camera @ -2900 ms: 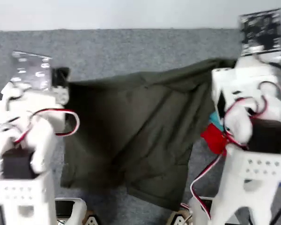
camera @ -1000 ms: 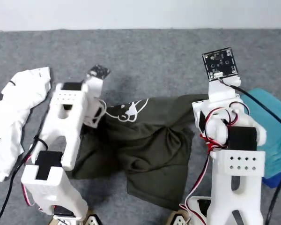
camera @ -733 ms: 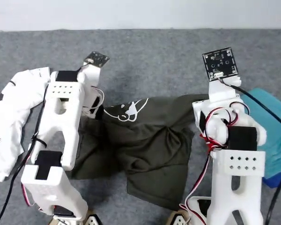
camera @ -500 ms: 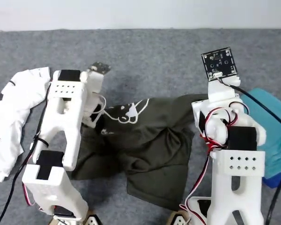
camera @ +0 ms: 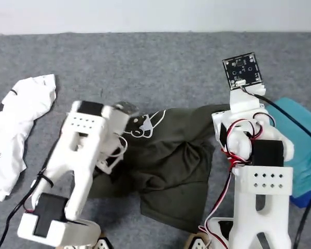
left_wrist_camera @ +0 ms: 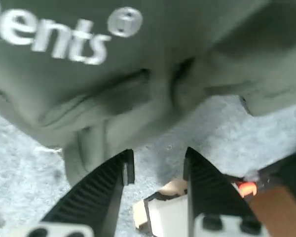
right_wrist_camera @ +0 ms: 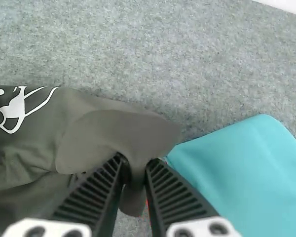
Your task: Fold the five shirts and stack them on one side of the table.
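Grey table (camera: 160, 67) held the dark green shirt (camera: 168, 166), bunched between the arms. The right gripper (right_wrist_camera: 134, 174) pinched its edge; the left gripper (left_wrist_camera: 155, 168) hung open over it. Mid-fold, I think; next the left should grab cloth.

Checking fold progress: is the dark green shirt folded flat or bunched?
Bunched: the dark green shirt lies crumpled in creases, an edge pinched in the right hand.

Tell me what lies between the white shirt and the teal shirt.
The crumpled olive shirt lies between the white shirt and the teal shirt, on the grey table; the high view shows it.
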You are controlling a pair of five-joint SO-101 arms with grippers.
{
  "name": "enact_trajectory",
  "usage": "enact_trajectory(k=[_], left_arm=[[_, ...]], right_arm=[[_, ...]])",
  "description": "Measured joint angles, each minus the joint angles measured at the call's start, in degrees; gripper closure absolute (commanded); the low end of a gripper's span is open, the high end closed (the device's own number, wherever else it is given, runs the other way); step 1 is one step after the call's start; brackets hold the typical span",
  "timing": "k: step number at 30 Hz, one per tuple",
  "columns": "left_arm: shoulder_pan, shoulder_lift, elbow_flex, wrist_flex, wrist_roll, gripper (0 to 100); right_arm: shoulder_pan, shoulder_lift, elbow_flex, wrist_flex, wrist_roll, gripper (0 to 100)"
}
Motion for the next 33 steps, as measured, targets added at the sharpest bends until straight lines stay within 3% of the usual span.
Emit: enact_trajectory(k=[15, 23, 33], left_arm=[[2.55, 15.38, -3.96, -6.24, -1.05, 84], [2.55, 16.79, -18.02, -2.90, 0.70, 84], [2.37, 27.87, -19.34, -3.25, 0.79, 84]], right_arm=[[0.00, 0.00, 0.00, 0.00, 0.00, 98.8], [0.00, 0.00, 0.00, 0.00, 0.00, 98.8], [0.00, 0.00, 0.00, 0.00, 0.00, 98.8]])
